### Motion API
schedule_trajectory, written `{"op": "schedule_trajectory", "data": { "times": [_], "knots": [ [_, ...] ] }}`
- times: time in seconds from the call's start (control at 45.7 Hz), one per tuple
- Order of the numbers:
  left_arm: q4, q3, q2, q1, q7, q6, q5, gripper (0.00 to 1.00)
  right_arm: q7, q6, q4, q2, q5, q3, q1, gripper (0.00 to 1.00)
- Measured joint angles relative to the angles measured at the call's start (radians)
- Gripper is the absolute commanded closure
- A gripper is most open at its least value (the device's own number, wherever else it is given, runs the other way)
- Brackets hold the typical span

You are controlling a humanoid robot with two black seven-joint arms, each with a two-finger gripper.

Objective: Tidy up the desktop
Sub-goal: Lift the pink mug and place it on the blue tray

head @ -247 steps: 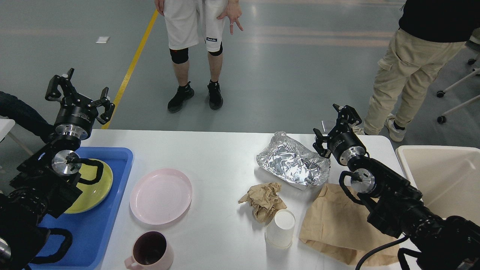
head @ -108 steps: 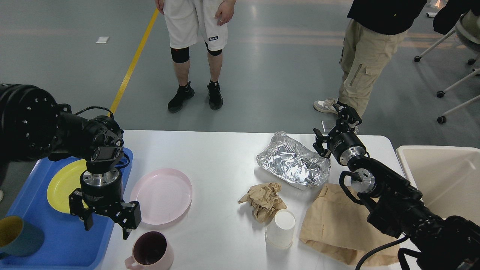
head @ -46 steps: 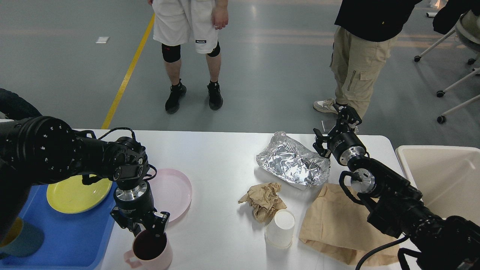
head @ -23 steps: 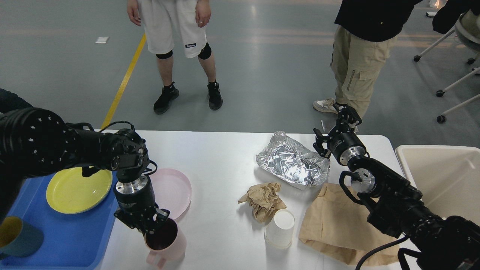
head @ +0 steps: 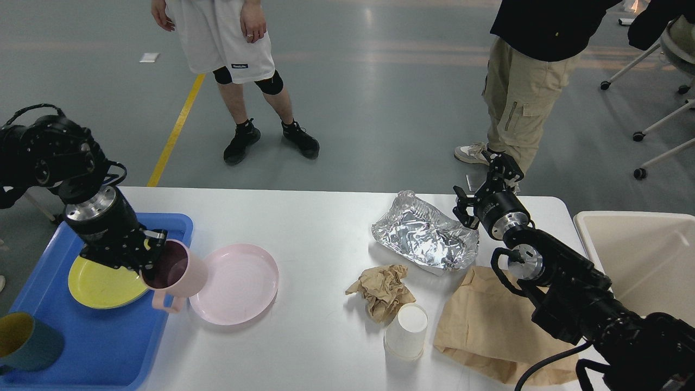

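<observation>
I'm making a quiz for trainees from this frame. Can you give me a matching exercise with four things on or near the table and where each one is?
Things:
1. pink mug
2. yellow plate
3. white paper cup
4. foil container

Places:
A. upside down on the desktop, near the crumpled brown paper
B. held at its rim by the left gripper, lifted and tilted
C. beside the right gripper, at the far side of the table
D. lying in the blue tray

Pairs: 1-B, 2-D, 3-A, 4-C
</observation>
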Motion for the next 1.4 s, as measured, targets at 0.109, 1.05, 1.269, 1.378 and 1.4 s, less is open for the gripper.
{"op": "schedule_trajectory", "data": {
  "times": [0.109, 1.05, 1.269, 1.378, 1.4],
  "knots": [
    [0.005, 0.049, 0.027, 0.036, -0.007, 0.0, 0.001, 1.0, 0.0, 0.0, 0.0, 0.0, 0.0, 0.0, 0.0, 0.0],
    [0.113, 0.149, 0.029, 0.211, -0.001, 0.0, 0.001, 1.0, 0.0, 0.0, 0.0, 0.0, 0.0, 0.0, 0.0, 0.0],
    [0.13, 0.148, 0.019, 0.231, 0.0, 0.0, 0.002, 0.96, 0.0, 0.0, 0.0, 0.0, 0.0, 0.0, 0.0, 0.0],
    [0.139, 0.147, 0.017, 0.232, 0.001, 0.0, 0.002, 0.91, 0.0, 0.0, 0.0, 0.0, 0.0, 0.0, 0.0, 0.0],
    [0.14, 0.147, 0.017, 0.232, 0.001, 0.0, 0.002, 0.9, 0.0, 0.0, 0.0, 0.0, 0.0, 0.0, 0.0, 0.0]
  ]
}}
